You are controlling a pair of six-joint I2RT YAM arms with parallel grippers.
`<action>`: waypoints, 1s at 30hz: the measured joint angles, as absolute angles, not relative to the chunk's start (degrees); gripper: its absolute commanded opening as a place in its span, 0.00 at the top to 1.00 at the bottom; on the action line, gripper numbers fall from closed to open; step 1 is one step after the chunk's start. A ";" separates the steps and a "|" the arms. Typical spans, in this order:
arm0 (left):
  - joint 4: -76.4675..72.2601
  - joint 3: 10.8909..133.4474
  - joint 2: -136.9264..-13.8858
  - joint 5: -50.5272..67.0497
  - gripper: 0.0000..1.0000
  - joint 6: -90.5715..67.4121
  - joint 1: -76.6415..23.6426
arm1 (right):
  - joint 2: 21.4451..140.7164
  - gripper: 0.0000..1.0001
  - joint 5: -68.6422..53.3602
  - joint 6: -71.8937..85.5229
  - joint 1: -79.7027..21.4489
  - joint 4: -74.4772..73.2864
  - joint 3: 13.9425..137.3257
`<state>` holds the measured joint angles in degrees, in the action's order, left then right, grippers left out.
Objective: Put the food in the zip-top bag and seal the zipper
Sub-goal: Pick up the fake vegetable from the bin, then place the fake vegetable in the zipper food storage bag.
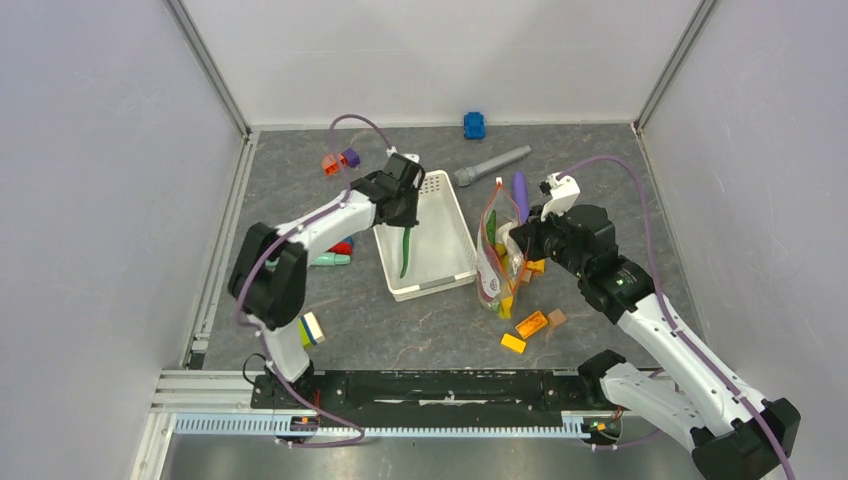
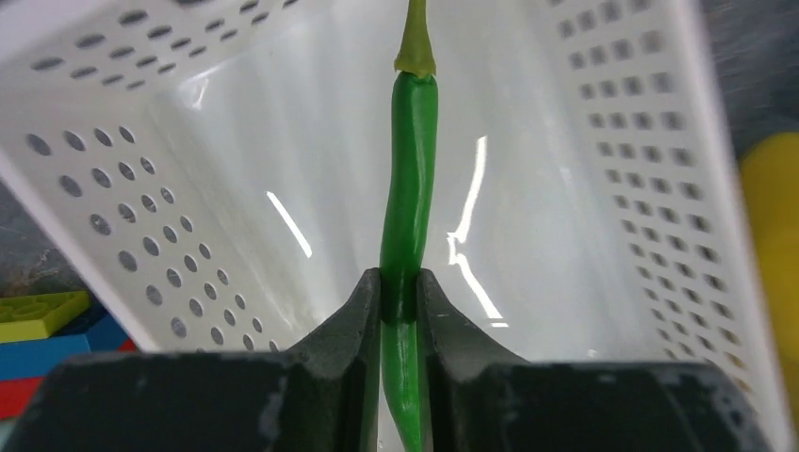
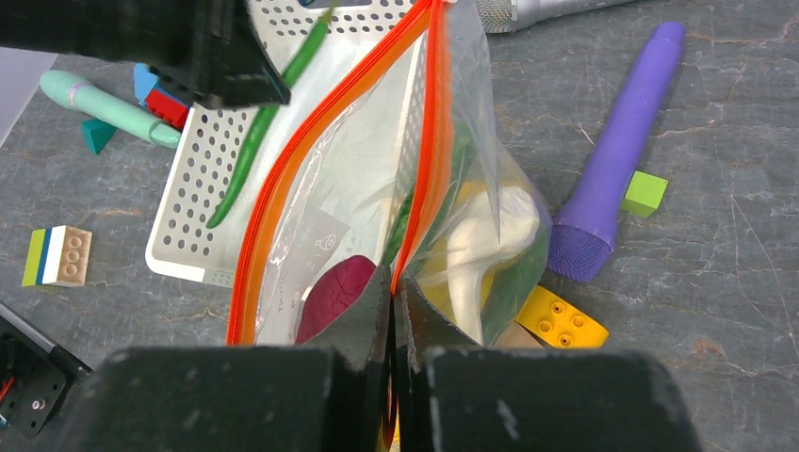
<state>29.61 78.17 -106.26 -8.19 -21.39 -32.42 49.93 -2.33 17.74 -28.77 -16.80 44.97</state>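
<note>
Now your left jaws clamp a green pepper (image 2: 407, 188) over the basket (image 2: 141, 217); right jaws pinch the bag (image 3: 482, 141) at its zipper (image 3: 432, 141).

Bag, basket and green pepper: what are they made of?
Bag: thin clear plastic film, probably; see-through and wrinkly. Basket: hard glossy white plastic, judging by glare streaks and moulded holes. Pepper: smooth toy plastic or rubber, can't tell which; evenly shiny green.
</note>
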 measured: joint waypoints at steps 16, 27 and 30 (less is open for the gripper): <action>1.43 69.82 -78.91 13.85 0.98 -13.87 -41.65 | 50.83 1.00 -6.33 17.47 -28.77 -19.94 48.18; -9.72 64.77 -69.47 28.82 0.98 -9.47 -44.91 | 56.29 1.00 -17.45 12.43 -28.77 -27.49 57.19; -13.56 62.87 -66.96 32.14 0.98 -8.86 -45.54 | 57.39 1.00 -23.40 11.14 -28.77 -28.67 58.04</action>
<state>-13.56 62.87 -66.96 32.14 -8.86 -45.54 57.39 -23.40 11.14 -28.77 -28.67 58.04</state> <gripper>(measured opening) 0.209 0.011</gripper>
